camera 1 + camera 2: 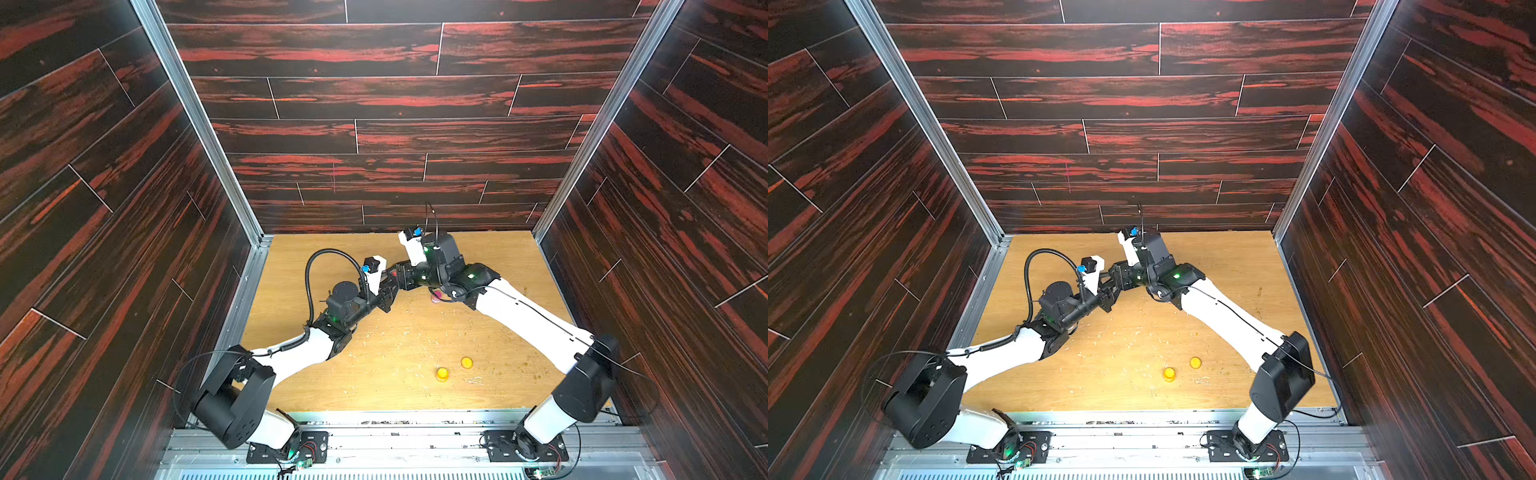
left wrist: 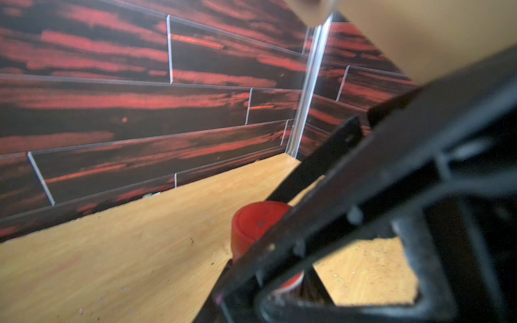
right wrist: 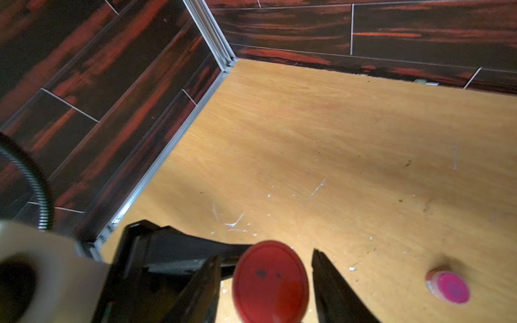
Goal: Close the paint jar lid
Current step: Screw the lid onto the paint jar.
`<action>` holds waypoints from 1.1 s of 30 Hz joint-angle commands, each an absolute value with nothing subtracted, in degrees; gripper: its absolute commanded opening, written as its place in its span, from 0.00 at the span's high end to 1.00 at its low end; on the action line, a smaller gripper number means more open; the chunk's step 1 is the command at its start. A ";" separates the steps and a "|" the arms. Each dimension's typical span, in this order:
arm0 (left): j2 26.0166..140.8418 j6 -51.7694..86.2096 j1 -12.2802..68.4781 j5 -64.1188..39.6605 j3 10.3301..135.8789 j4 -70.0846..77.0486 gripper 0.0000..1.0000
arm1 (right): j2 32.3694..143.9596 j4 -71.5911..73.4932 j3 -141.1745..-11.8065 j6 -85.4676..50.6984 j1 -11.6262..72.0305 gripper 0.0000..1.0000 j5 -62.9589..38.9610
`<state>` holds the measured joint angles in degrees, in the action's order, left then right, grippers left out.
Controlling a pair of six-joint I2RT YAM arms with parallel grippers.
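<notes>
The paint jar [image 2: 289, 282] is held above the table with my left gripper [image 2: 279, 293] shut on its body. Its red lid [image 3: 270, 281] sits on top of it, also seen in the left wrist view as a red cap [image 2: 254, 223]. My right gripper [image 3: 265, 256] is open around the lid, with a gap showing between the lid and each finger. In both top views the left gripper [image 1: 388, 293] [image 1: 1108, 295] and the right gripper [image 1: 401, 274] [image 1: 1119, 276] meet nose to nose over the middle of the table, and the jar is almost hidden between them.
A small pink jar [image 3: 449, 288] [image 1: 435, 297] stands on the wooden table under my right forearm. A yellow jar [image 1: 442, 374] and a yellow lid [image 1: 466, 362] sit near the front of the table. Dark red panelled walls close in three sides.
</notes>
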<state>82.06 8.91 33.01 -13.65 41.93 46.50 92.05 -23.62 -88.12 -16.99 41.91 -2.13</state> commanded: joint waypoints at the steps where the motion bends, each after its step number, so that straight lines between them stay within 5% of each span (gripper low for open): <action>1: 75.60 8.20 32.29 -18.99 40.97 46.94 0.79 | 87.71 -31.16 -90.46 -9.92 38.98 0.38 -12.89; 9: 71.55 9.97 31.03 -27.58 39.48 43.24 0.80 | 83.84 -38.93 -93.07 3.91 36.17 0.35 -25.91; 33: 70.75 11.83 30.76 -31.55 40.16 42.80 0.79 | 89.82 -41.22 -97.58 8.53 35.56 0.46 -30.68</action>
